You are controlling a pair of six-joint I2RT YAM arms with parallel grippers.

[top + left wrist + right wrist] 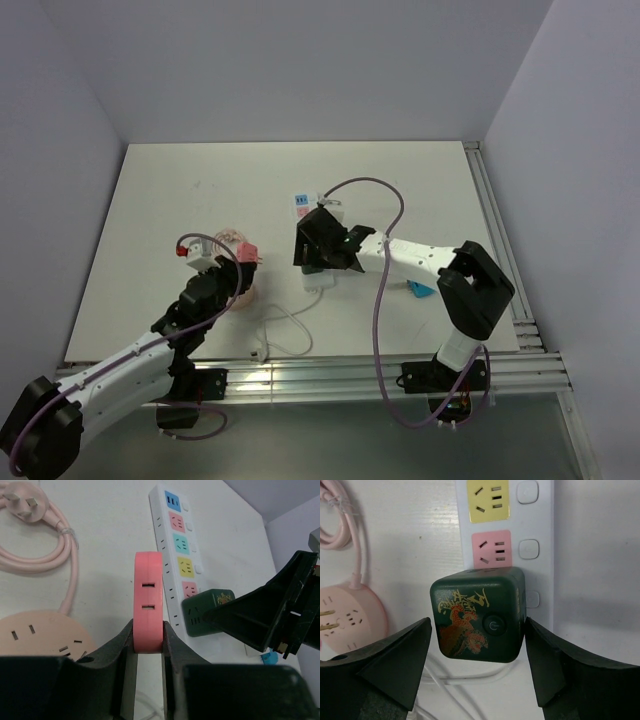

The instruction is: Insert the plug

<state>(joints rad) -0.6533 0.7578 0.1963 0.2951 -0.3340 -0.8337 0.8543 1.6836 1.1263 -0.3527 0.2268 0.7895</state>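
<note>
We list: left claw (148,647) pinching pink adapter (148,605); right claw (477,630) spread either side of green cube plug (470,605) on white power strip (540,520).

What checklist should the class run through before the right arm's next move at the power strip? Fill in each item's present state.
1. Right gripper open, one finger on each side of the green cube: ok.
2. Cube standing on the power strip, just past the pink socket: ok.
3. Cube pushed fully home: cannot tell.
4. Fingers free of the cube's sides: cannot tell.
5. Left gripper shut on the pink block: ok.
6. Round socket off to one side of the right gripper: ok.
</note>
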